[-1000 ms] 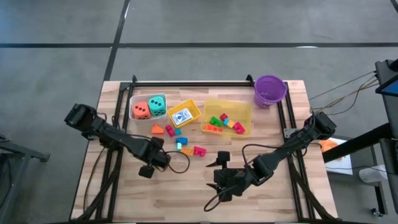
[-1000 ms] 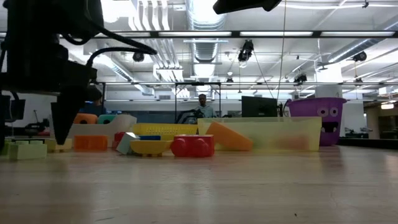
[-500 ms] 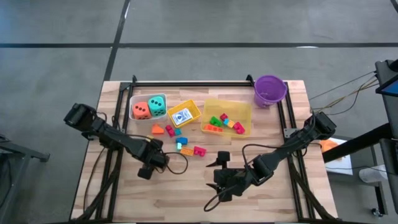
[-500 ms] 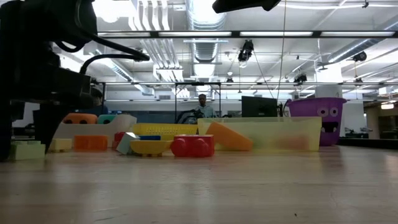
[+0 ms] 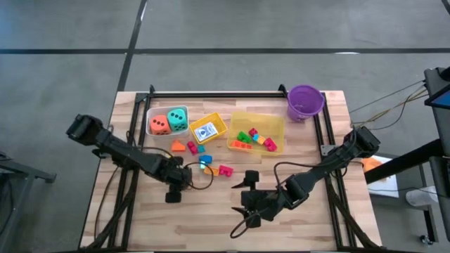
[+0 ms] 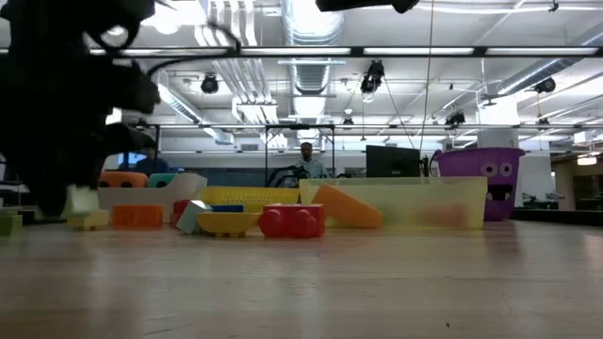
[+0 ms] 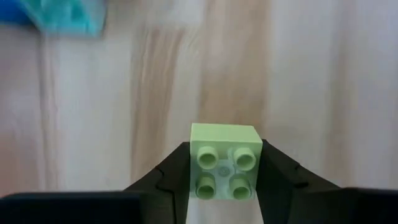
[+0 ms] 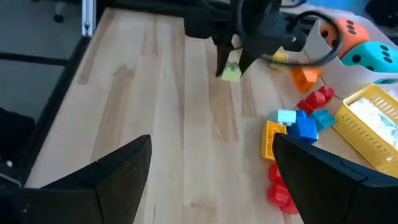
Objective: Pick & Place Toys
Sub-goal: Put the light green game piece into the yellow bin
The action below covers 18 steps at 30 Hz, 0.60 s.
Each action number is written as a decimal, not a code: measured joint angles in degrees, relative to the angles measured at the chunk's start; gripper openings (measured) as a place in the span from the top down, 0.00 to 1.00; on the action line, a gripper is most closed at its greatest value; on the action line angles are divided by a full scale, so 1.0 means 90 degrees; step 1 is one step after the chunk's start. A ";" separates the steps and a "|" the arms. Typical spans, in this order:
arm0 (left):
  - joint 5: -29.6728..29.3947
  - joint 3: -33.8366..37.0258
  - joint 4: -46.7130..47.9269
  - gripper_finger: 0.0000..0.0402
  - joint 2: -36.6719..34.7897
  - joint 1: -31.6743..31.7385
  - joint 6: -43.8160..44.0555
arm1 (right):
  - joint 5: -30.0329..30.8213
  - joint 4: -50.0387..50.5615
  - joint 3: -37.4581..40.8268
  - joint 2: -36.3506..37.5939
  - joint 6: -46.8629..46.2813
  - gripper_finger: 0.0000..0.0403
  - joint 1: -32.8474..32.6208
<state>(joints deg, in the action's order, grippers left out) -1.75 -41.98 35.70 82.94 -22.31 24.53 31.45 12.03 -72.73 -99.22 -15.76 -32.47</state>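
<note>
A pale green brick (image 7: 224, 162) is clamped between the fingers of the left gripper (image 7: 224, 177), just above the surface (image 7: 311, 74). Several bricks (image 5: 211, 167) lie unsorted beyond it. The right gripper (image 5: 251, 207) is held wide, empty.

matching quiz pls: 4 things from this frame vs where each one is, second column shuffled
1. pale green brick
2. orange die
3. blue-white card box
4. purple bucket

a. in the yellow mesh bin
b. at the table's far right corner
c. between the left gripper's fingers
d. in the clear bin beside the teal die

Pairs: 1-c, 2-d, 3-a, 4-b
</note>
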 joint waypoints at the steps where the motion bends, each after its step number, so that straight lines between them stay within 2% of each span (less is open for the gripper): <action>1: 0.0014 0.0000 -0.0128 0.69 -0.0159 0.0000 0.0066 | 0.0004 -0.0092 0.0000 0.0000 0.0052 0.18 0.0000; 6: -0.0020 0.0008 -0.0873 0.69 -0.1239 0.0000 0.0435 | 0.0009 -0.0550 0.0000 0.0000 0.0700 0.18 0.0000; 10: -0.0090 0.0017 -0.2008 0.69 -0.1977 0.0012 0.0658 | 0.0030 -0.0791 0.0000 0.0000 0.1502 0.18 0.0012; 15: -0.0155 -0.0005 -0.3751 0.69 -0.2371 0.0032 0.0381 | 0.0954 -0.1623 0.0000 -0.0044 0.3365 0.18 0.0010; 18: -0.0170 -0.0005 -0.4553 0.69 -0.2420 0.0032 -0.0094 | 0.1229 -0.2519 -0.0002 -0.0044 0.4503 0.18 0.0012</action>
<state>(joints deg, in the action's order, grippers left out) -3.28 -42.02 -5.28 61.15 -22.02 23.69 42.51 -10.64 -72.75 -99.61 24.77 -32.36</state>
